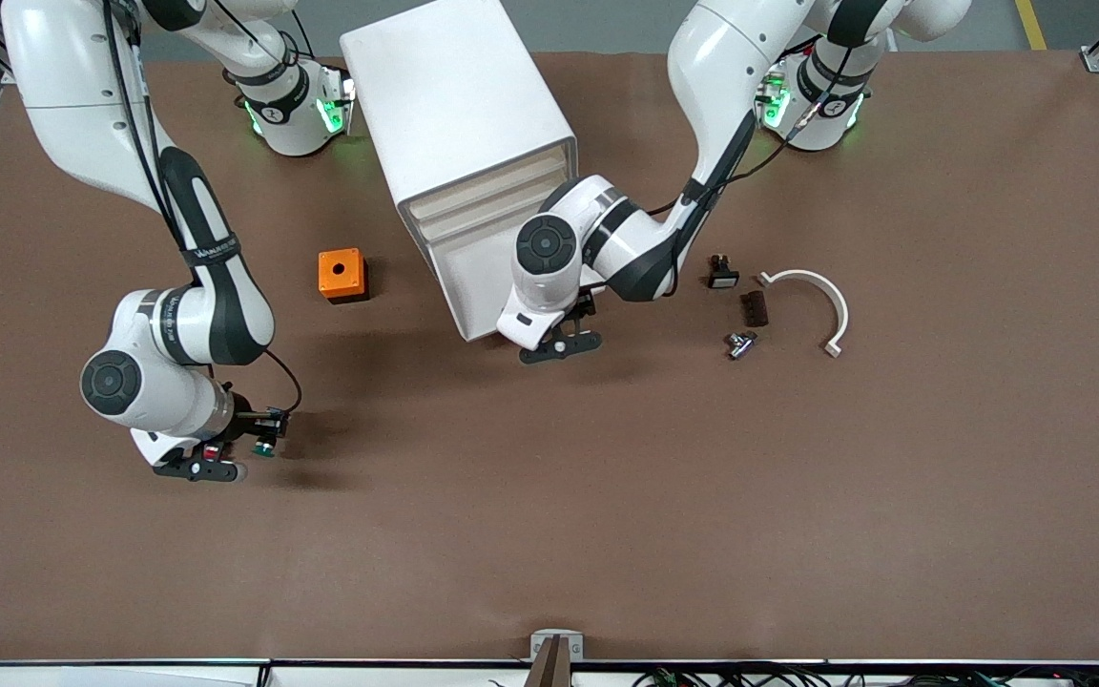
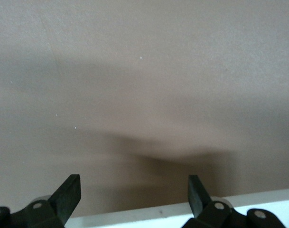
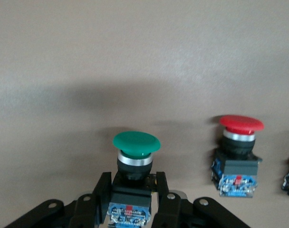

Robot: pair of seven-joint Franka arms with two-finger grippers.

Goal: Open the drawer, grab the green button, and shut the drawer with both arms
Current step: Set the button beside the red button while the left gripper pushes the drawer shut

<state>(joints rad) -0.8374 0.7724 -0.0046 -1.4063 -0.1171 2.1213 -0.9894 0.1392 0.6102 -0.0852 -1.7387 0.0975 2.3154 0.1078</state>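
My right gripper (image 1: 261, 434) is shut on the green-capped button (image 1: 265, 448), low over the table toward the right arm's end. In the right wrist view the fingers (image 3: 99, 192) clamp the black body of the button (image 3: 136, 145), with the bluish block between them. The white cabinet (image 1: 459, 105) stands by the robots' bases, its drawer fronts (image 1: 473, 281) facing the front camera. My left gripper (image 1: 559, 339) is open and empty right in front of the lowest drawer. In the left wrist view a white drawer edge (image 2: 149, 216) shows between its fingers (image 2: 68, 194). I cannot tell how far out the drawer is.
A red-capped button (image 3: 237, 152) stands on the table beside the green one (image 1: 213, 454). An orange box (image 1: 342, 275) lies beside the cabinet. A small black switch (image 1: 722, 274), a dark block (image 1: 754, 308), a metal piece (image 1: 740, 343) and a white curved bracket (image 1: 812, 301) lie toward the left arm's end.
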